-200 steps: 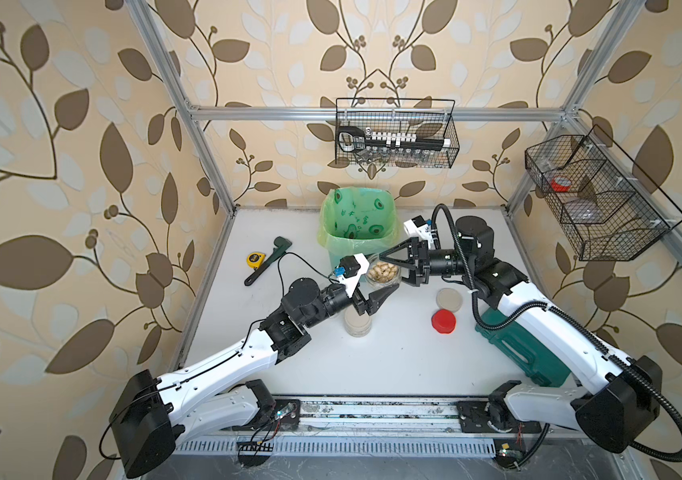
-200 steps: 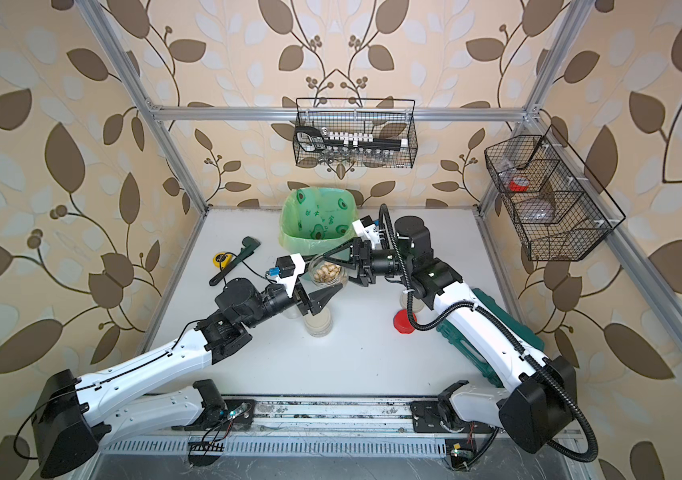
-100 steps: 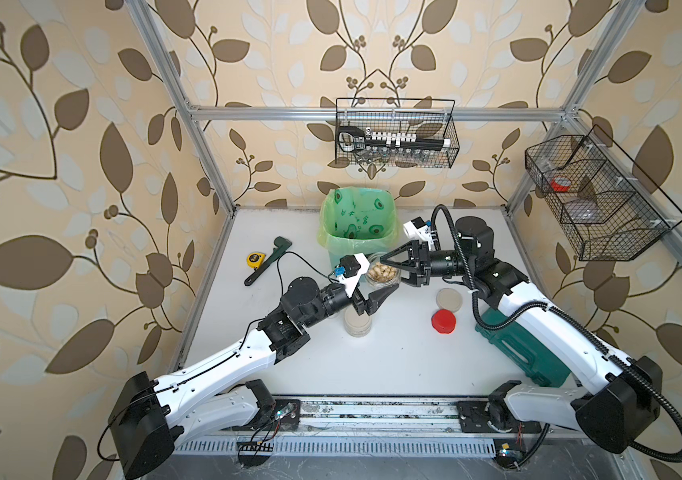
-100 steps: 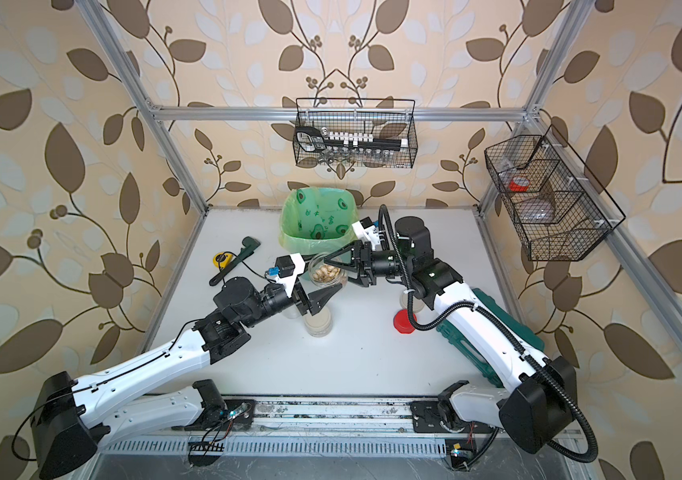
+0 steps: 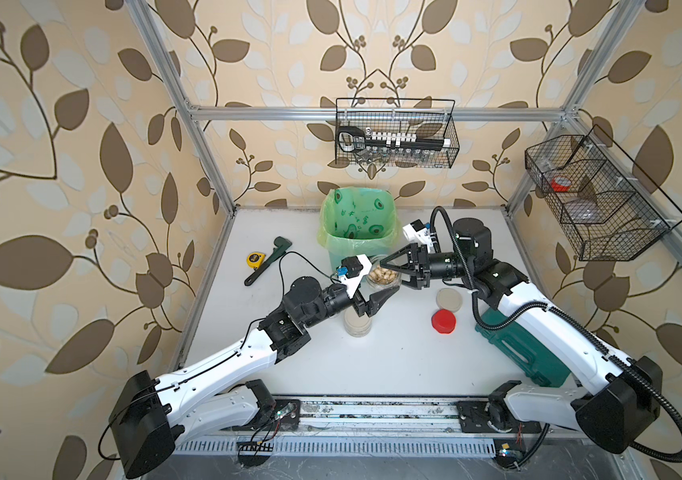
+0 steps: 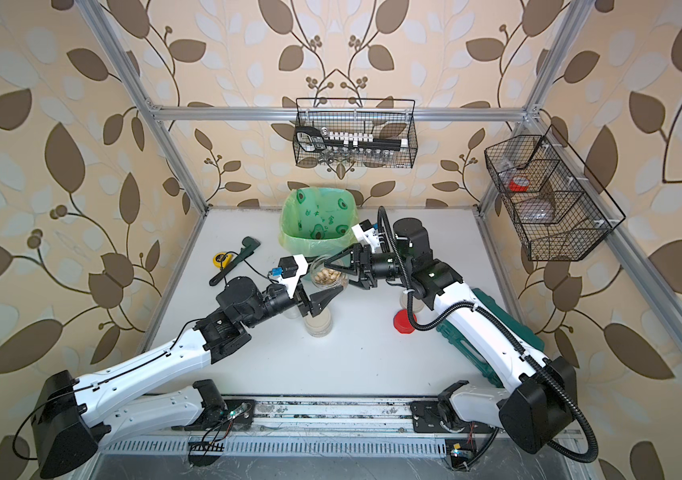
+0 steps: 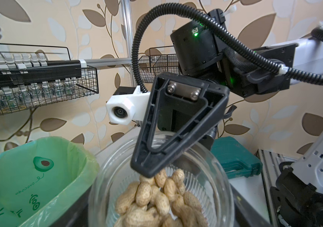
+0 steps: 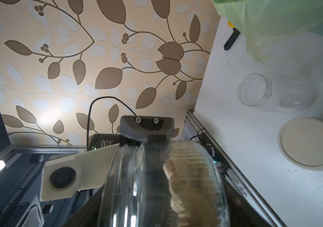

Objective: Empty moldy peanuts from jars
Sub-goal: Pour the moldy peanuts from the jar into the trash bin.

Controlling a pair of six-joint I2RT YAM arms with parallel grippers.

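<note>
Glass jar (image 5: 383, 276), lid off, holding moldy peanuts (image 7: 156, 198), just in front of green-lined bin (image 5: 391, 232); left gripper (image 5: 377, 286) clamps it; right gripper (image 5: 392, 273) jaws straddle it, grip unclear.

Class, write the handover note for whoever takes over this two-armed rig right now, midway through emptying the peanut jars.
Left hand: closed on the open jar, beside the bin.
Right hand: fingers straddle the same jar, one across its mouth; grip unclear.
Done: the empty jar stands lidless; the red lid and beige lid lie on the table.
To do: tip the moldy peanuts into the bin, then open and empty the closed jar.
</note>
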